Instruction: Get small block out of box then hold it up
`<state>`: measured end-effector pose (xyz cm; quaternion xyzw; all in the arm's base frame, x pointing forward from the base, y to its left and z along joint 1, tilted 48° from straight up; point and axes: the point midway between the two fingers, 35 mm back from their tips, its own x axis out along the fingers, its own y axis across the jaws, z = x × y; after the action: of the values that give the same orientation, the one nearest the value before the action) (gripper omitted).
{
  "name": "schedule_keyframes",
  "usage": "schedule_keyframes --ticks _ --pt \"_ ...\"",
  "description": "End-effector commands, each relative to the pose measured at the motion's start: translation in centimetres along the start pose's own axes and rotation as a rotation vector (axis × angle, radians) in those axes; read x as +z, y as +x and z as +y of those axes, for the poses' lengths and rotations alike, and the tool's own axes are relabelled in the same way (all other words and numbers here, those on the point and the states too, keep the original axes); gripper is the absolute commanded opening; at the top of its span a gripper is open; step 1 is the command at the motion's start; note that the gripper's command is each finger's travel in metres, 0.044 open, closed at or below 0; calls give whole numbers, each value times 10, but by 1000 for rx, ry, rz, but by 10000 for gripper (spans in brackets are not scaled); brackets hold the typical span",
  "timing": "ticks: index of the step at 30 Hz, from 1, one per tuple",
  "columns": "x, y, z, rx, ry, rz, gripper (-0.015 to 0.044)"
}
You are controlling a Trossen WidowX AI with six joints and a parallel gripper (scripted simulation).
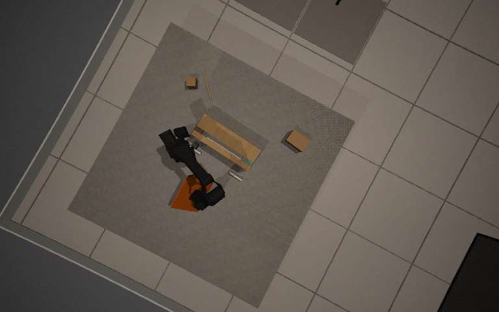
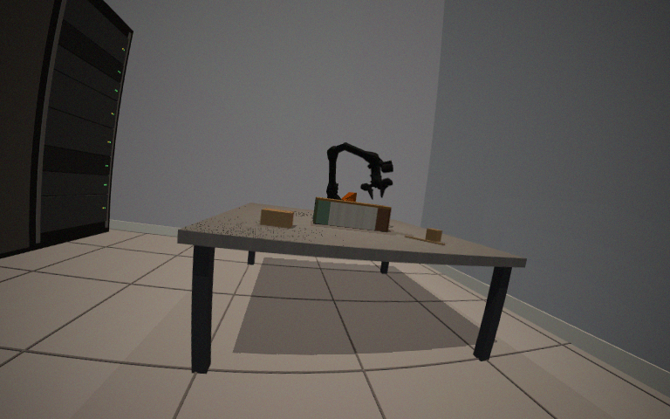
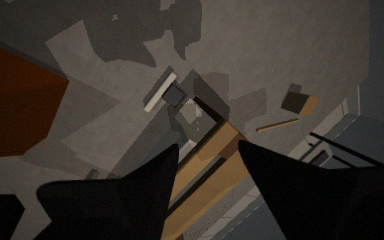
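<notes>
Block [image 3: 174,95], probably the small dark square in the wrist view, is lying on the table just outside the box's [image 1: 226,141] brown end; top view shows the gripper [image 1: 175,132] hovering nearby, jaws spread and empty, ready for pickup.
</notes>
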<state>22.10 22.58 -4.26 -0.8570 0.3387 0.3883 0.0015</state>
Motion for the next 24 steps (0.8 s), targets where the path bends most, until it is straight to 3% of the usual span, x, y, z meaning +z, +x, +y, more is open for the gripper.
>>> schedule_keyframes --ticks 1,19,24 --pt "10 1 3 38 -795 101 285" --pt "10 3 3 38 -795 101 285" --pt "22 60 20 37 -795 101 285"
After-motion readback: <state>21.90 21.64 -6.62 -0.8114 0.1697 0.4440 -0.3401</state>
